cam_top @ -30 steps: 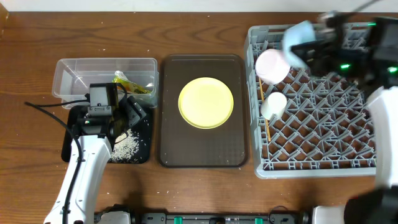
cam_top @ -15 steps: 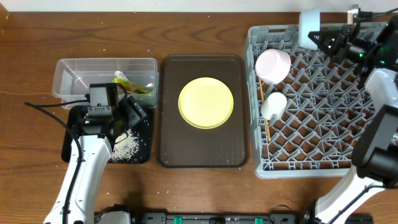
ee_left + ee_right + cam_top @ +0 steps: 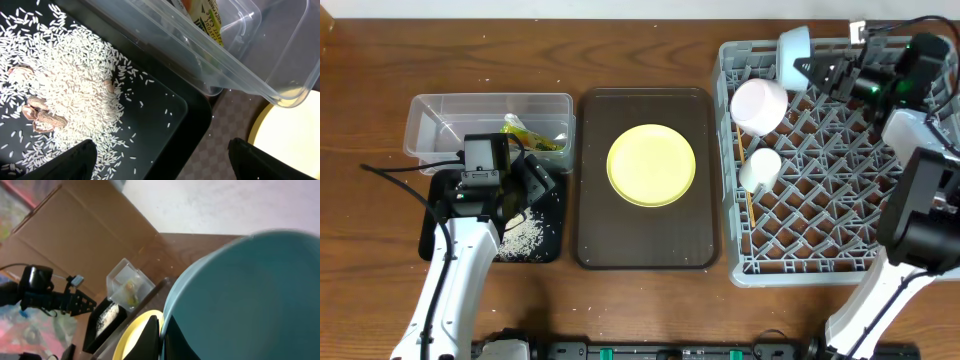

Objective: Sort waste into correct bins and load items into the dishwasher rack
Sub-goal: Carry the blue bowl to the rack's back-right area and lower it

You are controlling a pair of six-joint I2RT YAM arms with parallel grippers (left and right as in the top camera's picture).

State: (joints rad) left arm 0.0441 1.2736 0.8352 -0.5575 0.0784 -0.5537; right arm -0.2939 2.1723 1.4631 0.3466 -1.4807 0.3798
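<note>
Gripping the rim of the light blue bowl [image 3: 793, 46], the right claw [image 3: 812, 66] holds it tilted over the far left corner of the dishwasher rack [image 3: 840, 250]; half a second ago the bowl was a little further right along that far edge. In this overhead view the right arm reaches in over the rack's right side. The white bowl [image 3: 760, 105] lies just beside and below the blue one, the small white cup [image 3: 760, 168] nearer, the chopsticks [image 3: 748, 215] along the rack's left side; the rack's right half stands free. The yellow plate [image 3: 651, 165] sits on the brown serving tray [image 3: 645, 250]. The left arm has not moved: its left claw [image 3: 520, 195] hangs spread over the black tray [image 3: 548, 248], beside the clear tub [image 3: 450, 112] on the table [image 3: 640, 40]

From the left wrist, the left claw [image 3: 160, 162] is wide open above the rice grains [image 3: 70, 85] in the black tray [image 3: 185, 125]; the clear tub [image 3: 240, 60] holds the snack wrapper [image 3: 205, 15]

From the right wrist, the right claw [image 3: 159, 337] is clamped on the light blue bowl [image 3: 240, 290], which fills the view
</note>
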